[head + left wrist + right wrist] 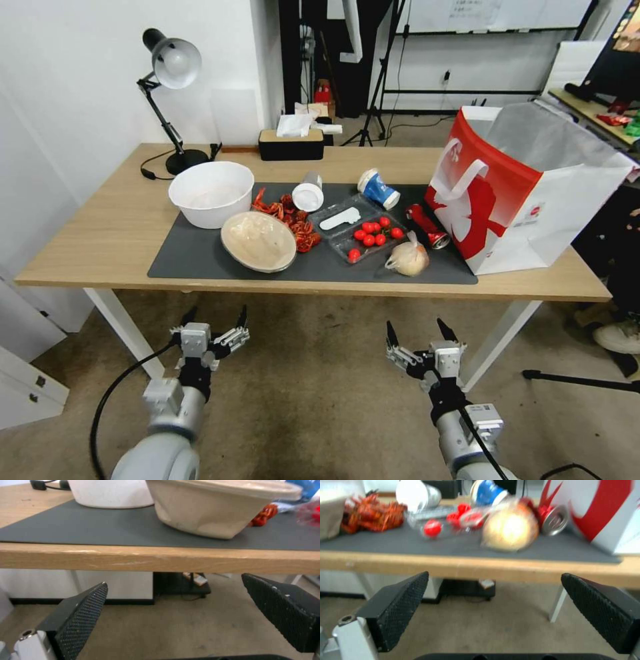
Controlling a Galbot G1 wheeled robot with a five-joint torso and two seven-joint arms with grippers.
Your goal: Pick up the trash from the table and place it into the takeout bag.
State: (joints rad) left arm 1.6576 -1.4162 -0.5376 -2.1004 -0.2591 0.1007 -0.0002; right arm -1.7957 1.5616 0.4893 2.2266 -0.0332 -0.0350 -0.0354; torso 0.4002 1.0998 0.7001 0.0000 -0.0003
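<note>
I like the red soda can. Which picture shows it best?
The head view is best: the whole red can lies on its side on the grey mat, beside the takeout bag. The right wrist view shows its open silver end, blurred. In the left wrist view I cannot make it out.

The floor [320,400] is brownish concrete. A white wall [73,87] stands on the left. A black lamp [170,67] and a tissue box [291,141] sit at the far side. Behind them are a tripod [373,100] and a whiteboard [493,13].
</note>
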